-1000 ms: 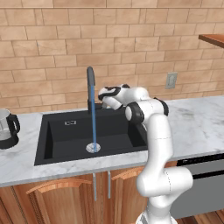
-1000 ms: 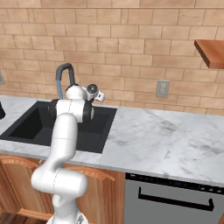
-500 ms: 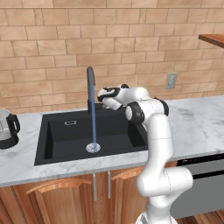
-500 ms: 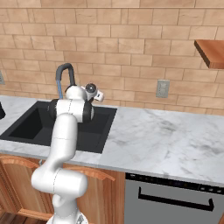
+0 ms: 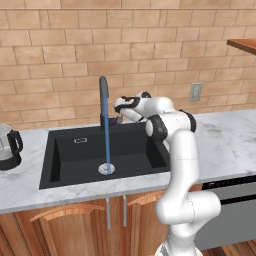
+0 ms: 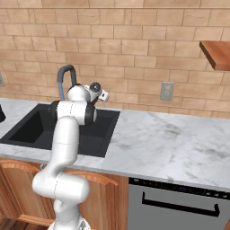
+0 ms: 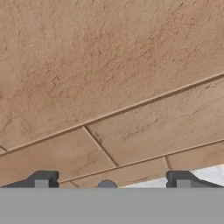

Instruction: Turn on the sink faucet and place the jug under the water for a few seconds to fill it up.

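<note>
Brick wall runs across the top of the left base view, with a marble counter point(image 5: 225, 137) below it and the black sink point(image 5: 70, 172) set into the counter at centre left. From the faucet point(image 5: 103, 100) a thin blue line of water point(image 5: 107, 145) drops straight to the drain point(image 5: 105, 169), so the tap looks to be on already. The sink holds nothing but that stream. The jug point(image 5: 7, 148) stands at the far left edge of the frame, on the counter, well apart from the sink, and it looks empty. The tool point(image 5: 119, 104) hangs just right of the faucet's neck, up near the wall, holding nothing.

Seen from the right base view, the arm rises at the lower left and its wrist hides most of the faucet point(image 6: 65, 74), of which the curved top shows. An outlet point(image 6: 167, 90) sits on the brick right of centre, and a wooden shelf point(image 6: 216, 53) juts in at the upper right.

Looking along the hand, brick covers nearly all, with a sliver of counter at the lower right. The two fingertips point(image 7: 41, 180) stand far apart at the bottom, so the tool is wide open with a round grey tip between them.

My guess is the next step is fetching the jug. Doing it well means backing off without knocking the lever, crossing over the sink to the left, and gripping the jug by its body or handle, upright, so it can go squarely under the stream.
</note>
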Controlling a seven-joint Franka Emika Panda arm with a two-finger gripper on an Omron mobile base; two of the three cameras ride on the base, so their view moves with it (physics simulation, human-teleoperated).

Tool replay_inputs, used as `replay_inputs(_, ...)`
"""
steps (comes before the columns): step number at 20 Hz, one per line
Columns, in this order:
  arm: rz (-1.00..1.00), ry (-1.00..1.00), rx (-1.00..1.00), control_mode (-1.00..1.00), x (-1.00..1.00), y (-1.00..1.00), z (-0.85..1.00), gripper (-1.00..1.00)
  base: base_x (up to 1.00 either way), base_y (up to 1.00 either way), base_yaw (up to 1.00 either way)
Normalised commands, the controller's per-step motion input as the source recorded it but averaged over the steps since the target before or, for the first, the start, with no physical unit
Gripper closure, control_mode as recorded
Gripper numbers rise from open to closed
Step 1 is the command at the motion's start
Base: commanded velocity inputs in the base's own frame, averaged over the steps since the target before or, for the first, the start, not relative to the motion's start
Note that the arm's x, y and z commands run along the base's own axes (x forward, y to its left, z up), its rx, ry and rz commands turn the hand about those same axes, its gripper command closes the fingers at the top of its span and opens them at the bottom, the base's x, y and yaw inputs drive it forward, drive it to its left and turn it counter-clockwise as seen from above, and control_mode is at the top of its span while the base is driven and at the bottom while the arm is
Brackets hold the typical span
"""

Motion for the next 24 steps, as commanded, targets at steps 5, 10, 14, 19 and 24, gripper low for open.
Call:
replay_inputs(5, -0.03, 0.00, 0.07, -1.00, -0.05, -0.35, 0.48, -1.00, 0.00, 0.00, 0.00)
replay_inputs(10, -0.07, 0.00, 0.03, -1.00, -0.18, -0.20, 0.59, -1.00, 0.00, 0.00, 0.00)
replay_inputs(14, -0.07, 0.00, 0.01, -1.00, -0.64, -0.09, 0.54, -1.00, 0.00, 0.00, 0.00)
replay_inputs(19, -0.05, 0.00, 0.00, -1.00, -0.86, -0.03, 0.57, -1.00, 0.00, 0.00, 0.00)
replay_inputs(24, -0.01, 0.00, 0.00, -1.00, -1.00, -0.02, 0.62, -1.00, 0.00, 0.00, 0.00)
